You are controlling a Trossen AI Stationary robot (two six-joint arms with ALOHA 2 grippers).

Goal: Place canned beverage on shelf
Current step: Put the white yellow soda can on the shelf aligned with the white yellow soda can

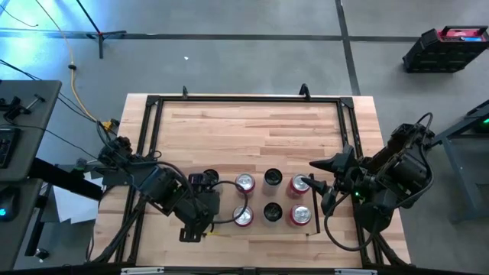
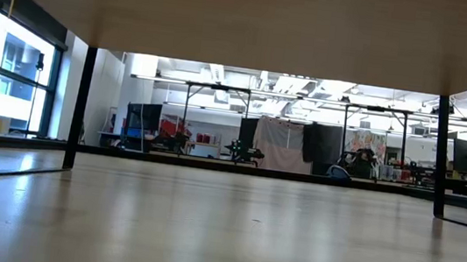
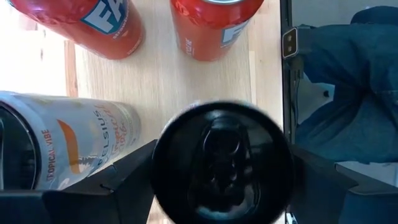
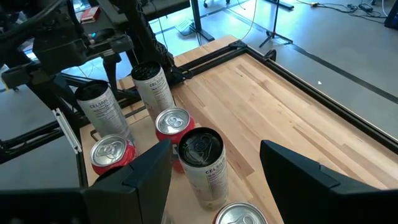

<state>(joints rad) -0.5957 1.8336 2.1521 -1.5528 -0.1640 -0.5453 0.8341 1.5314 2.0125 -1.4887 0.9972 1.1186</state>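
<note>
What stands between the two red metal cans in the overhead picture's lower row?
A black-topped drink can stands between the left red can and the right red can; the high view shows it.

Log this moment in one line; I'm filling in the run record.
left gripper: around black can at shelf | right gripper: open, empty, at shelf's right end | step: placing can
</note>
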